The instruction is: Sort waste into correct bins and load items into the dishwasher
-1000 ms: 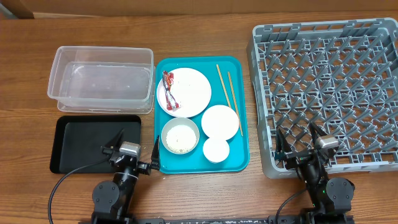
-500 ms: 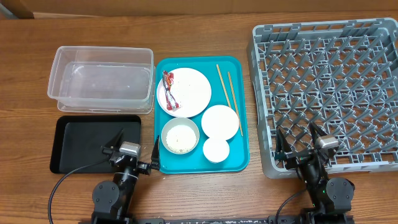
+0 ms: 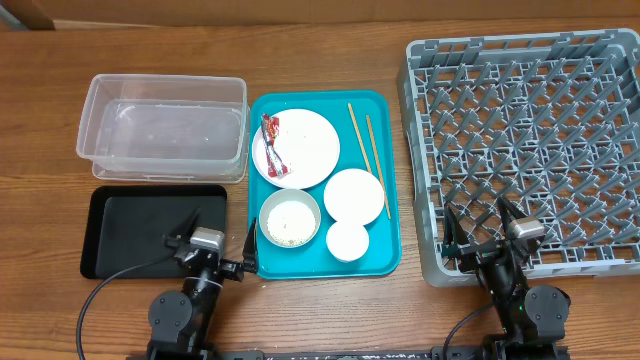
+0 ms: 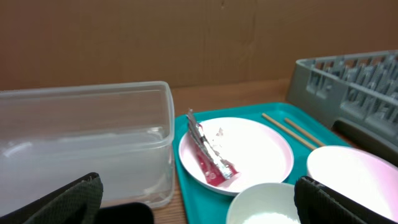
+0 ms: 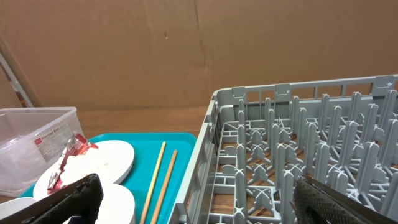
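Nothing is done yet: wrapper (image 3: 272, 147), chopsticks (image 3: 367, 152) and dishes (image 3: 312, 140) all sit on the teal tray (image 3: 386, 250). My left gripper (image 3: 221, 230) and right gripper (image 3: 476, 222) gape wide, empty.

Robotics lab bench. Indicators: wood-grain table (image 3: 320, 40); plain brown cardboard backdrop (image 5: 186, 50) at 12 o'clock; black left arm base (image 3: 180, 318) and black right arm base (image 3: 528, 308) at 6 o'clock.
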`<state>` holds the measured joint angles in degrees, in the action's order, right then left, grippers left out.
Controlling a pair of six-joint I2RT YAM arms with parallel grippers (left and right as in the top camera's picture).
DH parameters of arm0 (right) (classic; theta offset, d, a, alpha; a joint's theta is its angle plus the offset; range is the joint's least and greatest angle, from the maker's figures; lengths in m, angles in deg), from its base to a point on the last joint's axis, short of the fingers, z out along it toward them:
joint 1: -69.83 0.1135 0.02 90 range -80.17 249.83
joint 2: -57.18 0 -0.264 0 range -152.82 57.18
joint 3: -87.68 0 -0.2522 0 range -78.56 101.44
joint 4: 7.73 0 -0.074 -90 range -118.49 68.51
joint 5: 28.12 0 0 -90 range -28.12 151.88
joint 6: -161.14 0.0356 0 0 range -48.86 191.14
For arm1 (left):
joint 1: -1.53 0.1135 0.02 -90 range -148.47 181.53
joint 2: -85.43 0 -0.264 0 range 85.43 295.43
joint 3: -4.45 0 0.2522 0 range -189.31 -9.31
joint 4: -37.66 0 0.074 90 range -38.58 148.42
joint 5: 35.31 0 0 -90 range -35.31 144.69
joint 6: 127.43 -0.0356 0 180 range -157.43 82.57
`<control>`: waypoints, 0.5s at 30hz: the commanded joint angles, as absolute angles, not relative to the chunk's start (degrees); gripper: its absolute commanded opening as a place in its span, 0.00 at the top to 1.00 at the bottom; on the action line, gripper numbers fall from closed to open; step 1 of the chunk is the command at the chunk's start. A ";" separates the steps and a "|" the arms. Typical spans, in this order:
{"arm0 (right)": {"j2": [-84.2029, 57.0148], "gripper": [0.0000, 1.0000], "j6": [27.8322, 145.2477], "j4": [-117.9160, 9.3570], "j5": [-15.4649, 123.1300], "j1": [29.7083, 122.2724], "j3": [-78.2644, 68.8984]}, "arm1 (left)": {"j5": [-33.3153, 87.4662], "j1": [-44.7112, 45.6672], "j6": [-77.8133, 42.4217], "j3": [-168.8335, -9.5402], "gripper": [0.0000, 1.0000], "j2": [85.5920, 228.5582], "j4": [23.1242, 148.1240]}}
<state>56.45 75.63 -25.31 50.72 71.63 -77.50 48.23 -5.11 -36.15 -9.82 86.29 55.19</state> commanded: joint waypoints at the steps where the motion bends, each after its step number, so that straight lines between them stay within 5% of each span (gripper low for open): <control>1: 57.01 0.00 75.61 -24.67 50.61 71.59 -78.11 | 47.12 -4.87 -26.56 -9.58 0.00 85.70 55.06; 15: 57.01 0.00 76.33 -21.66 34.52 71.59 -77.08 | 31.08 -4.87 -21.09 -10.76 0.00 85.70 48.54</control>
